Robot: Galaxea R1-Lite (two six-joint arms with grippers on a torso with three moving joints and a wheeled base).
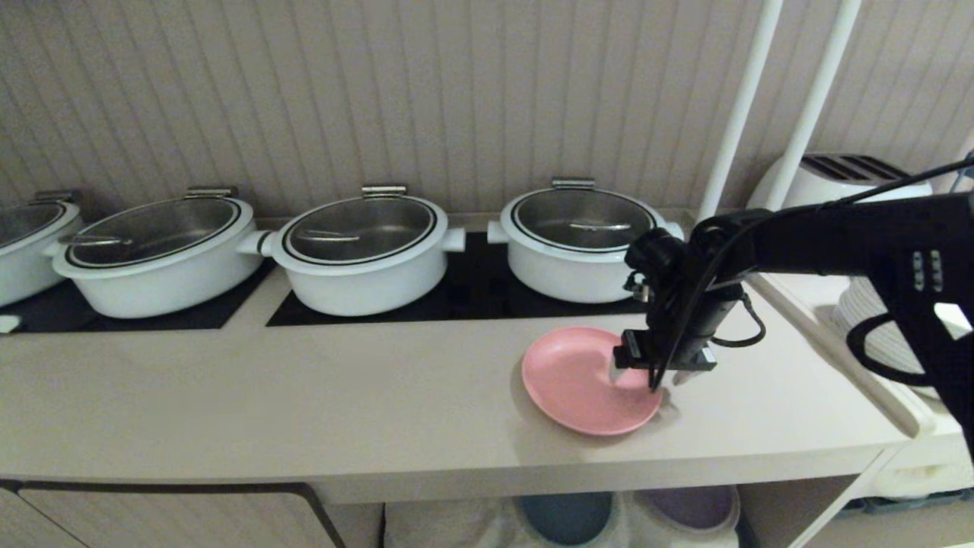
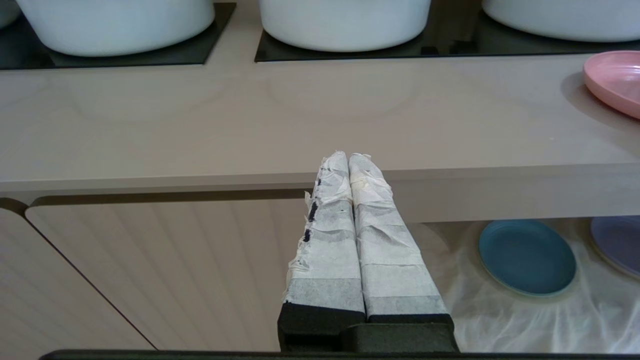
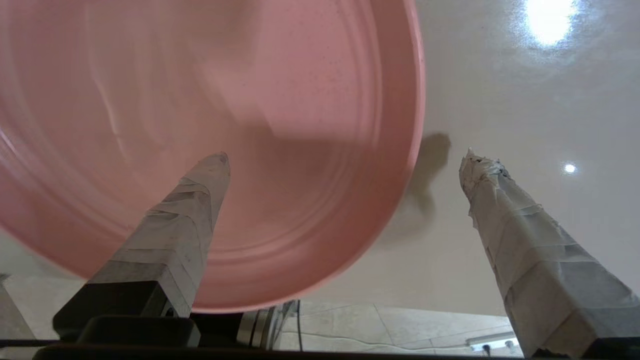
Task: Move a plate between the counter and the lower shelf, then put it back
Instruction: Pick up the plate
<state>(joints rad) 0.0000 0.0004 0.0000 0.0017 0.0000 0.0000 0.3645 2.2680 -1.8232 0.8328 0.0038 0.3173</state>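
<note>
The pink plate (image 1: 578, 380) lies on the beige counter (image 1: 342, 396), right of the middle and close to its front edge. My right gripper (image 1: 650, 377) hangs open just above the plate's right rim, pointing down. In the right wrist view one taped finger (image 3: 185, 220) is over the plate (image 3: 250, 125) and the other (image 3: 520, 235) over bare counter (image 3: 500, 75); the right gripper (image 3: 345, 157) holds nothing. My left gripper (image 2: 348, 156) is shut and empty, parked low in front of the counter's edge (image 2: 250, 180). The lower shelf (image 2: 500, 320) opens below, lined with white cloth.
Several white lidded pots (image 1: 361, 251) stand on black hob panels at the back. A blue plate (image 2: 525, 257) and a purple plate (image 2: 617, 242) lie on the shelf's cloth. A ribbed cabinet door (image 2: 175, 270) closes the left. White poles (image 1: 742, 114), a white appliance (image 1: 837, 183) and stacked white plates (image 1: 875, 327) are at the right.
</note>
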